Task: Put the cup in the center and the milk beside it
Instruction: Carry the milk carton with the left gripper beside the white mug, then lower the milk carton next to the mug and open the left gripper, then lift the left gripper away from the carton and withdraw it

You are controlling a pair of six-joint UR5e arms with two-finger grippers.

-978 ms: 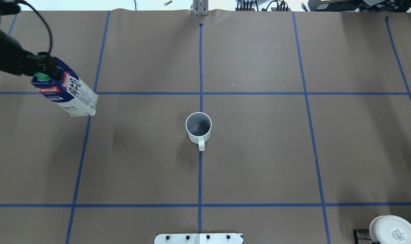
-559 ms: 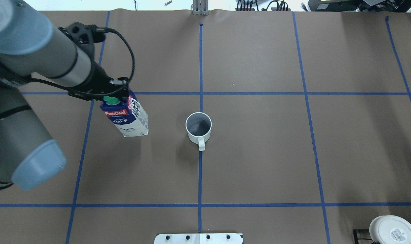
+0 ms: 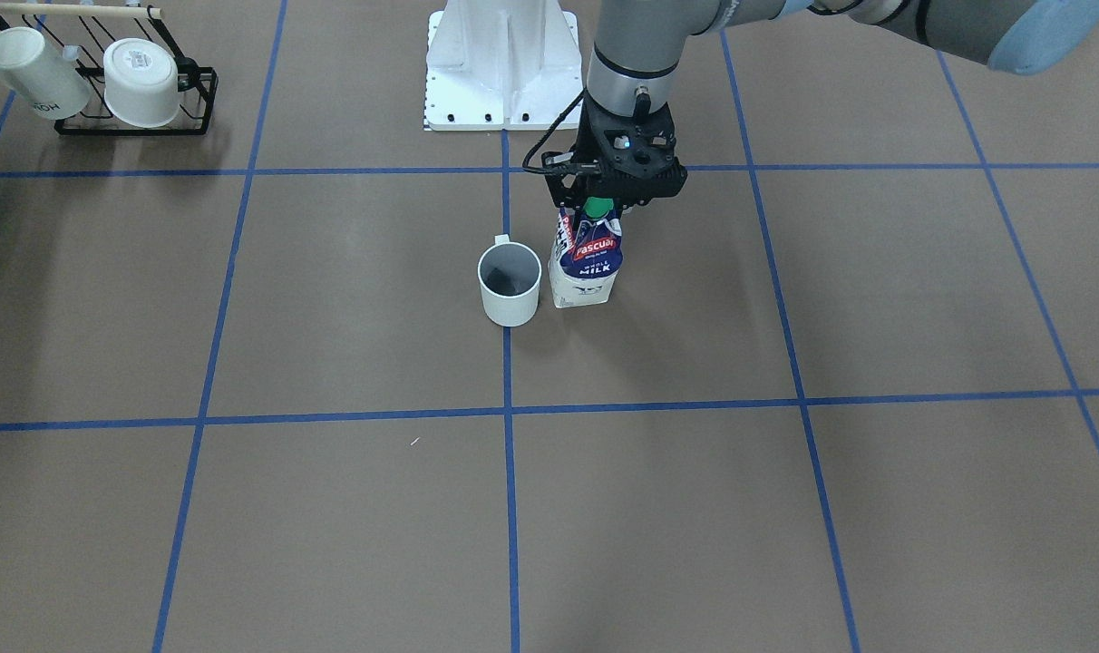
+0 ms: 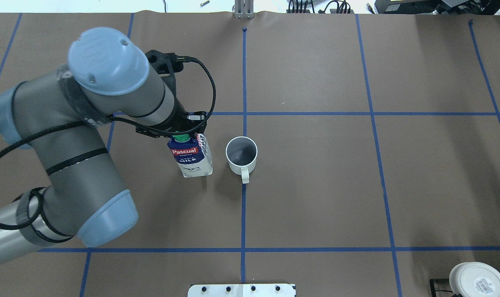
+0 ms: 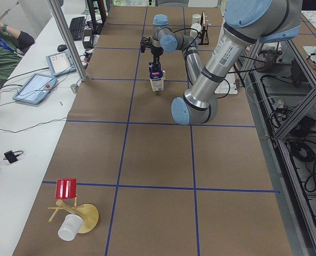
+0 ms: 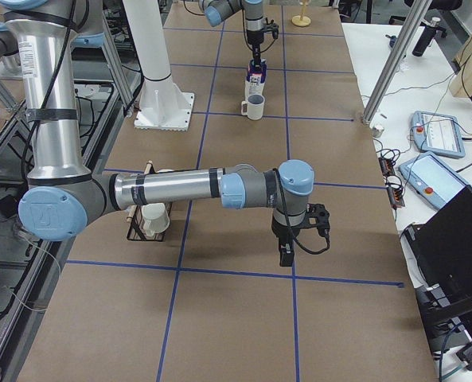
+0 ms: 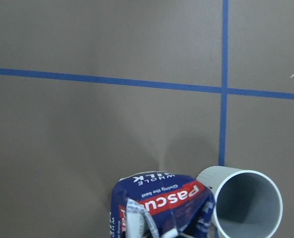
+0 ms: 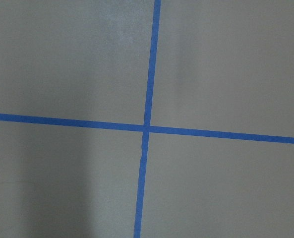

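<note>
We look at a desk covered in matte brown paper and marked into squares by blue tape lines. At the centre of the overhead view, a white cup stands upright on the middle tape line, its handle toward the bottom edge. Just left of it is the milk carton, near the cup but apart from it. We cannot tell whether its base touches the paper. In the front-facing view a black wire rack sits at the upper left and a white base plate at the top middle. A wooden stand lies at the lower left of the left side view.
</note>
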